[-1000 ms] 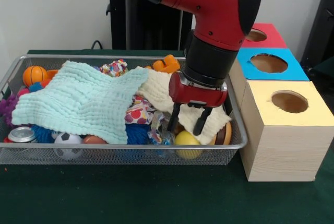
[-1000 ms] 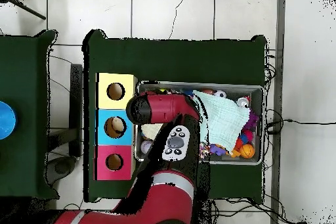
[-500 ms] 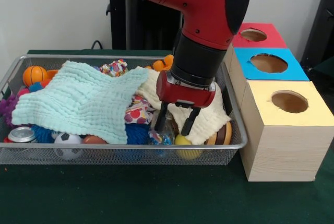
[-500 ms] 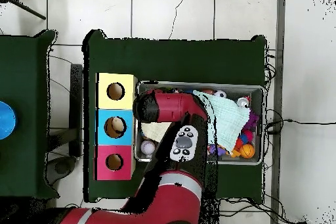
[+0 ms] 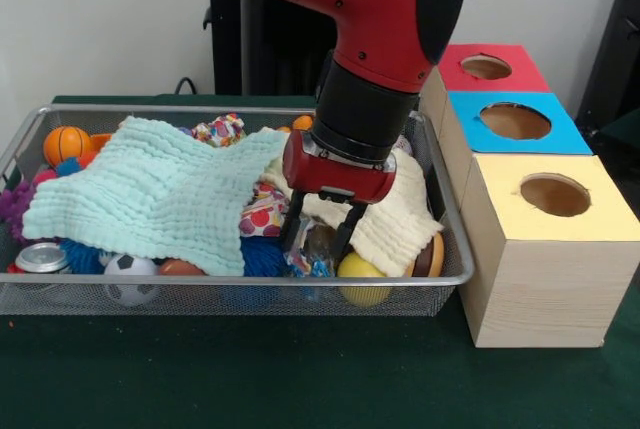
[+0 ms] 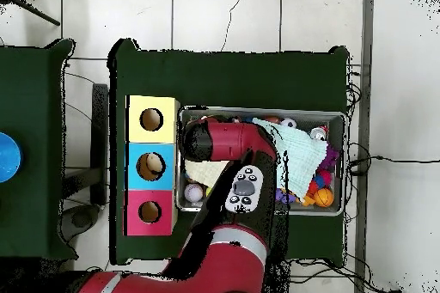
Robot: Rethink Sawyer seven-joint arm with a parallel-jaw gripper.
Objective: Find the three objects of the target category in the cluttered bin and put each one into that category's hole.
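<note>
My gripper [image 5: 320, 239] is open and low in the wire bin [image 5: 240, 294], near its front right. Its two black fingers [image 5: 295, 232] straddle a shiny crinkled item [image 5: 318, 247] that lies between a blue fuzzy toy [image 5: 262, 255] and a yellow ball [image 5: 360, 271]. A cream cloth [image 5: 390, 224] lies just behind and to the right of the fingers. Three boxes with round holes stand right of the bin: yellow [image 5: 555, 195], blue [image 5: 515, 121], red [image 5: 486, 67]. In the overhead view the arm [image 6: 228, 148] hides the gripper, and something tan shows in the blue box's hole [image 6: 151, 166].
A mint cloth [image 5: 150, 194] covers the bin's left and middle. Around it show a basketball [image 5: 65, 142], a soccer ball [image 5: 128, 276], a can [image 5: 42, 257], a patterned fabric toy [image 5: 218, 130], a brown ball [image 5: 432, 255] and a white ball [image 6: 194, 192].
The gripper has moved left along the bin's front and risen slightly, from over the cream cloth and yellow ball to around the shiny item. It has stayed open.
</note>
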